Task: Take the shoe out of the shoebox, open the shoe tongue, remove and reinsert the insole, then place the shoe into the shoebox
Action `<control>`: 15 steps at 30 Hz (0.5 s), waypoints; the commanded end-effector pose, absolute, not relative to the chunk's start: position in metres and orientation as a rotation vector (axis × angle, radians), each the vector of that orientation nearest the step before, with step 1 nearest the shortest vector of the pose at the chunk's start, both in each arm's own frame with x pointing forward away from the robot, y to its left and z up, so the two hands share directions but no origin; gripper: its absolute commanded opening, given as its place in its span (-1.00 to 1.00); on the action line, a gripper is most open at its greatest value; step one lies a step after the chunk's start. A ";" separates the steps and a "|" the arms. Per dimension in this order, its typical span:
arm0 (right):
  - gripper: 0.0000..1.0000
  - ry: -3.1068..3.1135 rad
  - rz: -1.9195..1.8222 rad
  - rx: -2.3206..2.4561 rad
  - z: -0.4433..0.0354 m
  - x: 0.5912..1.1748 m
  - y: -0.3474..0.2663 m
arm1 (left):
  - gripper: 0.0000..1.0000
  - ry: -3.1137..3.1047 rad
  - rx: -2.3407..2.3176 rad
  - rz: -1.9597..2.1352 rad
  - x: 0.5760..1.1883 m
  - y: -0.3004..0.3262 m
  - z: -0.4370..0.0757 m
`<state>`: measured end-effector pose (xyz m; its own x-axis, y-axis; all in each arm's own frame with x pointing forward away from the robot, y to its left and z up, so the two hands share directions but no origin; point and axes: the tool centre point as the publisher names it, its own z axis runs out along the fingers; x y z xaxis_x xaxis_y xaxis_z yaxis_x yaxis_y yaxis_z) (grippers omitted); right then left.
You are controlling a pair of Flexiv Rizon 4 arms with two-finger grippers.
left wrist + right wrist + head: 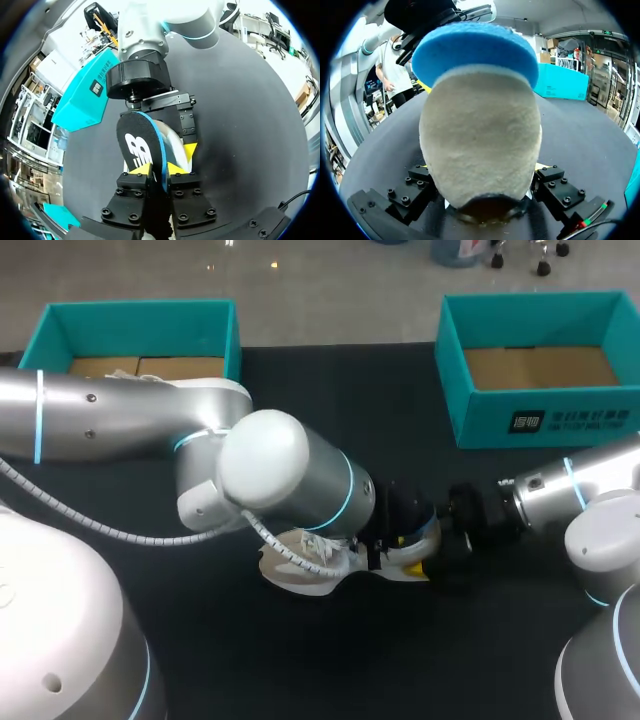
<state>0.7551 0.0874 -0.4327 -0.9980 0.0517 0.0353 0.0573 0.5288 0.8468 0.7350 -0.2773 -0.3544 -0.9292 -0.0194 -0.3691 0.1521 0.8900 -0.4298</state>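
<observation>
A beige shoe [305, 565] lies on the black table in the middle. My right gripper [482, 167] stands wide around its suede heel [480, 135], with a finger against each side, shut on it. A blue-edged insole [475, 45] sticks up out of the shoe. In the left wrist view its black top with a white logo [135, 145] stands on edge, and my left gripper [159, 170] is shut on its rim, a yellow tip on each face. My left arm reaches past the middle, so my left gripper [400, 530] meets my right gripper [445, 540] over the shoe.
Two open teal shoeboxes stand at the table's far edge, one at the back left [140, 330] and one at the back right [480, 420]. Bare black table lies in front of the shoe and between the boxes.
</observation>
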 end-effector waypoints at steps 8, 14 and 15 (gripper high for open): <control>-0.62 -2.745 -1.515 -0.099 -0.437 0.753 0.088 | -1.00 2.707 0.075 -0.743 0.729 -0.270 -0.340; -0.60 -2.745 -1.515 -0.099 -0.437 0.753 0.088 | -1.00 2.770 0.096 -0.864 0.729 -0.270 -0.323; -0.60 -2.745 -1.515 -0.099 -0.437 0.753 0.088 | -1.00 2.777 0.102 -0.891 0.729 -0.270 -0.321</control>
<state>0.7551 0.0873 -0.4327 -0.9980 0.0517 0.0353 0.0574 0.5288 0.8468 0.7233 -0.2829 -0.3260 -0.9560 -0.0469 -0.2895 0.1196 0.8390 -0.5309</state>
